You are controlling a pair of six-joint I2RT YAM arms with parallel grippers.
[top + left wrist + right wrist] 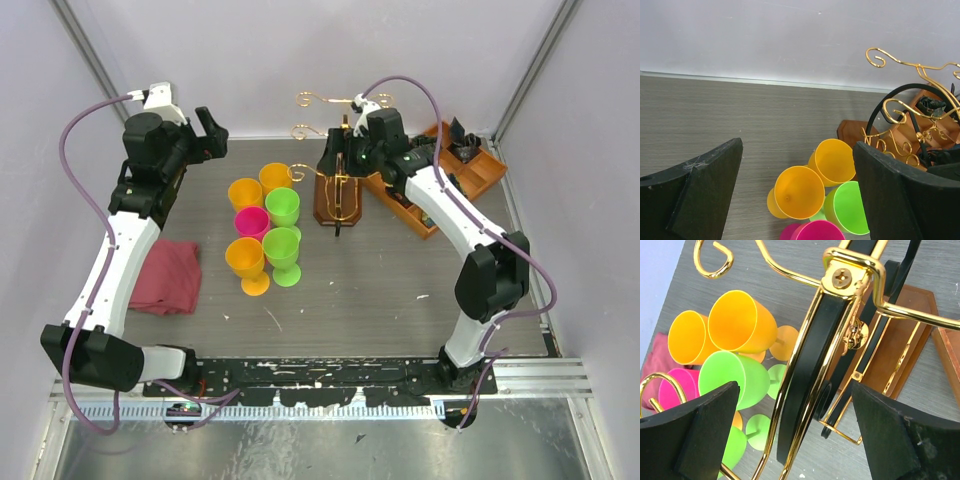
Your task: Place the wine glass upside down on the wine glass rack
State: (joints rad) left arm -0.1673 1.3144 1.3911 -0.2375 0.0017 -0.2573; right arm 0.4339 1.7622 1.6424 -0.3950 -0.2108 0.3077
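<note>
Our left gripper (pixel 208 128) hung released, fingers spread wide and nothing between them. The six upright plastic wine glasses (pixel 265 220) (three orange, two green, one pink) stood bunched on the grey table (pixel 400 270), ahead of and below that gripper. In its wrist view the two nearest orange cups (pixel 815 177) showed in the gap between its fingers. Each glass stood with its stem down and mouth up, so its long axis ran vertical. We could not tell which glass was meant.

Our right gripper (pixel 340 150) was likewise spread and empty. It hovered level with the upper part of the thin gold wire wine glass rack on its dark-brown wooden base (pixel 338 195), with the central post (pixel 810 365) showing between its fingers and apart from both. From that gripper the glasses lay off to its left, beyond the rack's scrolled arms.

We judged the left arm the nearer one for the pick, since no wire stood between it and the glasses.
</note>
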